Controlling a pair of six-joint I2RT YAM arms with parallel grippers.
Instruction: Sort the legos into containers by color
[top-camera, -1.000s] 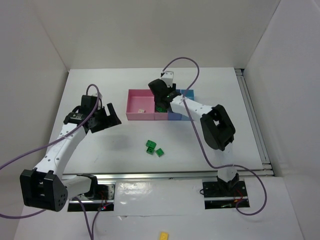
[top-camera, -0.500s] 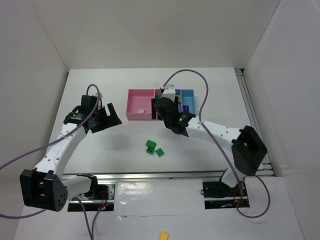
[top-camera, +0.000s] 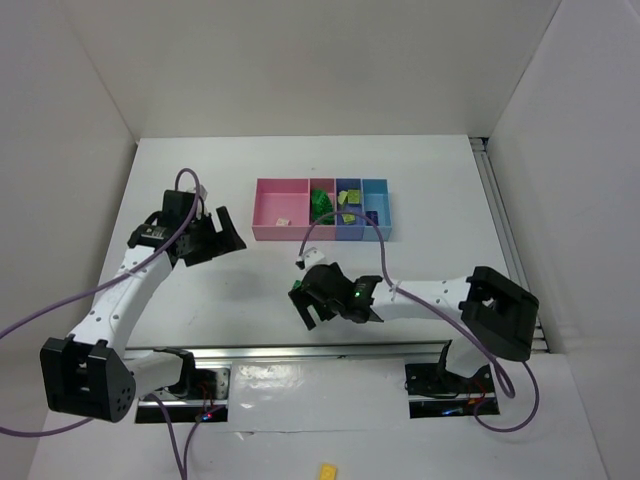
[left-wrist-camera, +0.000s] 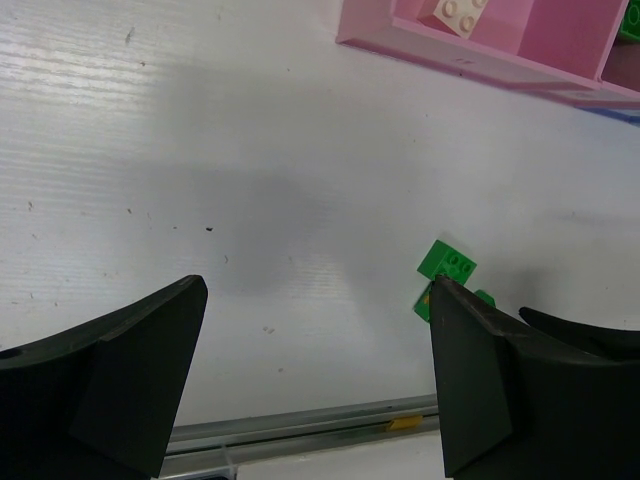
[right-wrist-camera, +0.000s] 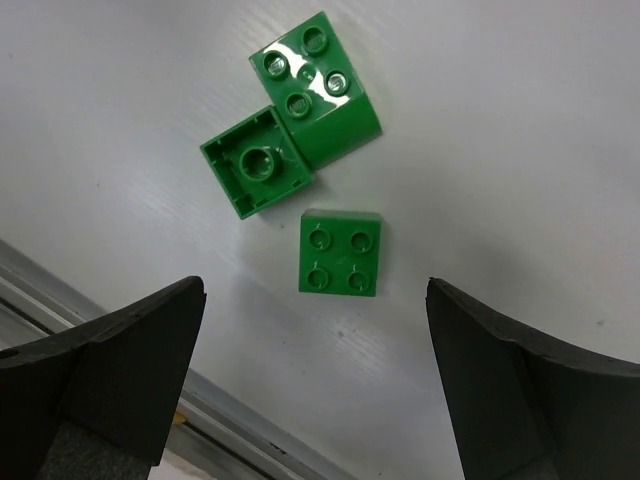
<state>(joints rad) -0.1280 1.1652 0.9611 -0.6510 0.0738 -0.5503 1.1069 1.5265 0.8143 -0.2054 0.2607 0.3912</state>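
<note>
Right end effector (right-wrist-camera: 315, 335) spread wide, empty, above cluster of small glossy green plastic bricks (right-wrist-camera: 315, 90) at frame centre on white table (right-wrist-camera: 510, 120). Likely light, rigid, slick. Lowest studs-up green brick (right-wrist-camera: 340, 253) lies apart: pinch flat opposite sides. Pink-and-blue joined plastic trays (top-camera: 270, 205) upper centre, top view.

Three glossy bright-green bricks (right-wrist-camera: 339, 250) sit on a white table (right-wrist-camera: 520, 150), framed by the matt black fingers (right-wrist-camera: 110, 380) of the right gripper (right-wrist-camera: 312, 300). The left gripper (left-wrist-camera: 315, 290) is the same black. The row of trays (top-camera: 280, 235) runs pink, pink, blue, light blue. A cream brick (left-wrist-camera: 460, 12) shows in the first pink one, a bright-green heap (top-camera: 320, 203) in the second, and pale yellow-green pieces (top-camera: 344, 196) in the blue. Both arms (top-camera: 120, 300) are white with black joints and trail purple cables (top-camera: 20, 325). A green light (top-camera: 352, 293) glows on the right one. A lone yellow brick (top-camera: 327, 469) is opaque, like the rest.
</note>
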